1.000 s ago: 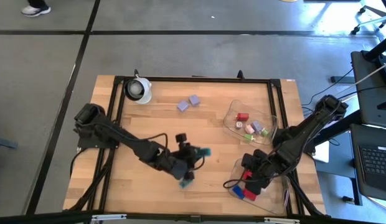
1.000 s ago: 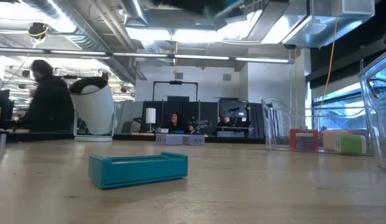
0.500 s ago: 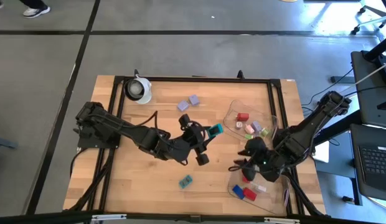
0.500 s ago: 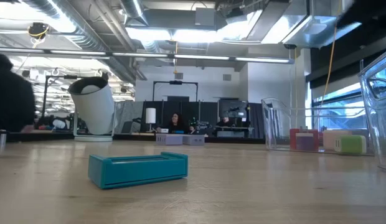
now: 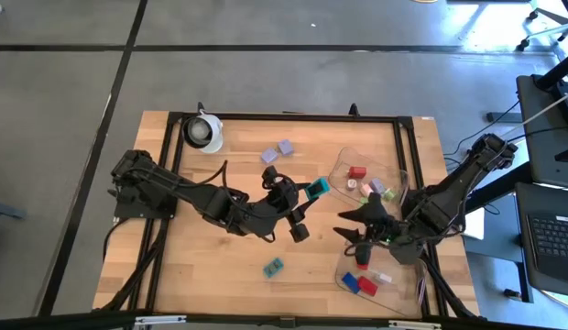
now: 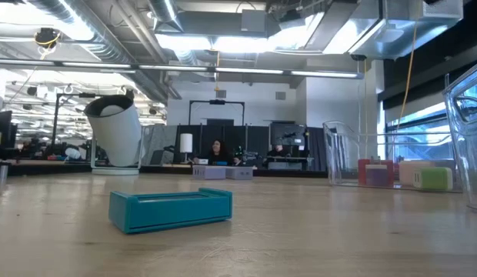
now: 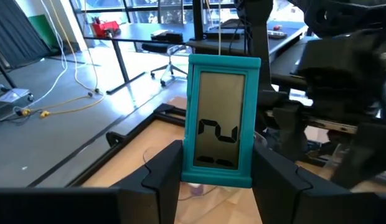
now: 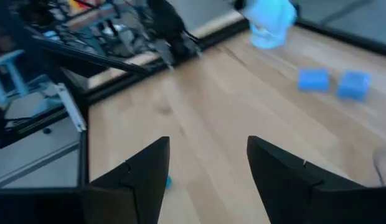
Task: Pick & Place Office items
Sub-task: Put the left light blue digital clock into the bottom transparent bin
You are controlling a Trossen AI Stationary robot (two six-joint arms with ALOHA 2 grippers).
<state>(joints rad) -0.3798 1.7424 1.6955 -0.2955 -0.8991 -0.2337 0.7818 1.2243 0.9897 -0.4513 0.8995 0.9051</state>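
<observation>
Teal digital display sat pinched in the left gripper [image 5: 302, 207], jaws narrow on its lower end, carried above the table [image 5: 220, 266] near centre, just off the 9 o'clock edge of the upper clear tray [image 5: 341, 167]. In the left wrist view its long axis ran straight out past the fingers [image 7: 166, 167], free end pointing away toward the tray side. Step looked like a handover to the right gripper; next move probably called for holding steady until the right jaws closed on it, then opening. A second teal piece [image 5: 273, 268] lay flat on the wood toward 6 o'clock, long axis crosswise in the low view, not yet picked. Two lavender blocks [image 5: 278, 151] sat side by side at about 12 o'clock, with the white roll [image 5: 203, 132] at 10 o'clock. Right gripper [image 5: 357, 238] hung partly open with nothing in it, over the gap between both trays, above the lower tray [image 5: 344, 275] with its red and blue pieces.
</observation>
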